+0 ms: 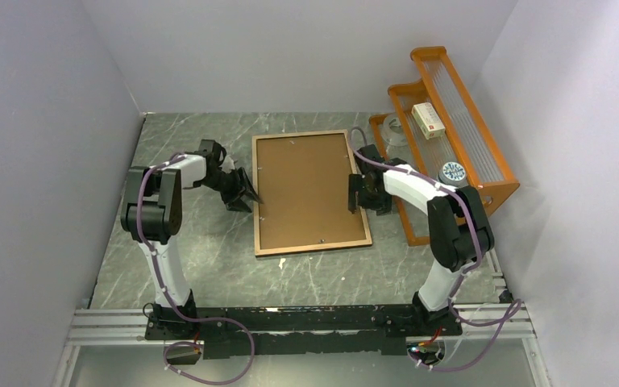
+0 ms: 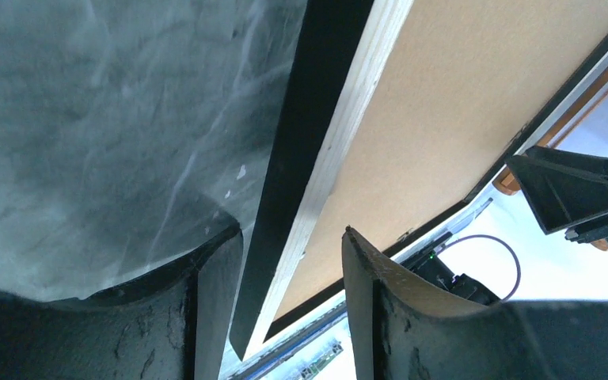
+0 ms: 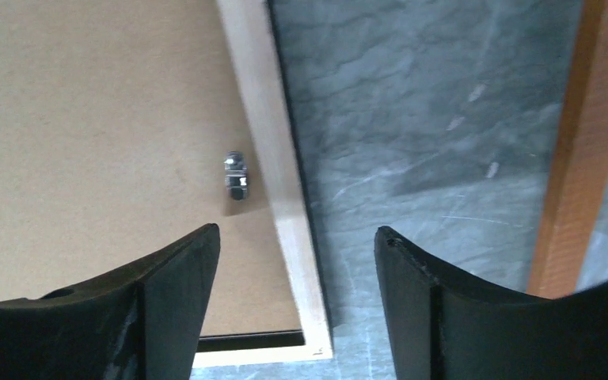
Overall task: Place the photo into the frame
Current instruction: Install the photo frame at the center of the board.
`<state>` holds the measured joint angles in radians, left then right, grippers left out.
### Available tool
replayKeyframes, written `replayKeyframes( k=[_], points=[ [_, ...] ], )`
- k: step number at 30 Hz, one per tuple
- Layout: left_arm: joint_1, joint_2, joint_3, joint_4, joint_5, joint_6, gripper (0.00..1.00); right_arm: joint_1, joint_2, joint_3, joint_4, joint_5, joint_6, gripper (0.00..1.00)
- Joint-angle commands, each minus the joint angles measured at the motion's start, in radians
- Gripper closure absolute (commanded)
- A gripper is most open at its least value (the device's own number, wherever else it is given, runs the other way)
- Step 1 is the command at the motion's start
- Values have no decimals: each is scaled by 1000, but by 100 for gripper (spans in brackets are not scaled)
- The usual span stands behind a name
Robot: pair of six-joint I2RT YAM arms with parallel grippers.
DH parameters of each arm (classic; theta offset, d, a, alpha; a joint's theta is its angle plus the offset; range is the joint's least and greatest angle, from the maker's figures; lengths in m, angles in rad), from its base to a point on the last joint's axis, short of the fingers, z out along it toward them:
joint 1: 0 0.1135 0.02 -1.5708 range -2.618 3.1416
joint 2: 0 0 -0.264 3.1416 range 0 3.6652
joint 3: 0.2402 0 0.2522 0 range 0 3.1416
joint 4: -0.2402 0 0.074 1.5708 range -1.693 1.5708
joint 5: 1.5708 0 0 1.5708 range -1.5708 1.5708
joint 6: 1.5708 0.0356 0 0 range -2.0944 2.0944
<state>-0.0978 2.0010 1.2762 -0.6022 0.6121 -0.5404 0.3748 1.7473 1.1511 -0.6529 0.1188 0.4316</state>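
The frame [image 1: 312,247] lies face down in the middle of the table, light-wood back up, with a brown backing board [image 1: 306,189] inside it. The photo is not in view. My left gripper [image 1: 248,196] is open at the frame's left edge; in the left wrist view the wood border [image 2: 340,150] and its black side pass between my left gripper's [image 2: 291,233] fingers. My right gripper [image 1: 355,193] is open at the frame's right edge. In the right wrist view my right gripper [image 3: 295,231] straddles the border [image 3: 273,158] near a corner, one finger over the board [image 3: 87,134].
An orange rack [image 1: 483,173] stands right of the frame, holding a white box [image 1: 428,119] and a round tin [image 1: 452,172]; its rail also shows in the right wrist view [image 3: 578,142]. A small metal tab [image 3: 237,176] sits on the board. White walls enclose the table.
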Motion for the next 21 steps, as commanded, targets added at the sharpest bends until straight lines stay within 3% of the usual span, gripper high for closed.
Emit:
replayKeyframes(
  k=[1, 11, 21],
  points=[
    [-3, -18, -67, 4, -48, 5, 44, 50, -3, 13, 45, 17, 48, 29],
    [-3, -24, -85, 6, -46, 6, 47, 88, 67, 39, 42, 142, 46, 48],
    [-3, -13, -90, 15, -37, 1, 47, 87, 108, 64, 87, 159, -5, 50]
  ],
)
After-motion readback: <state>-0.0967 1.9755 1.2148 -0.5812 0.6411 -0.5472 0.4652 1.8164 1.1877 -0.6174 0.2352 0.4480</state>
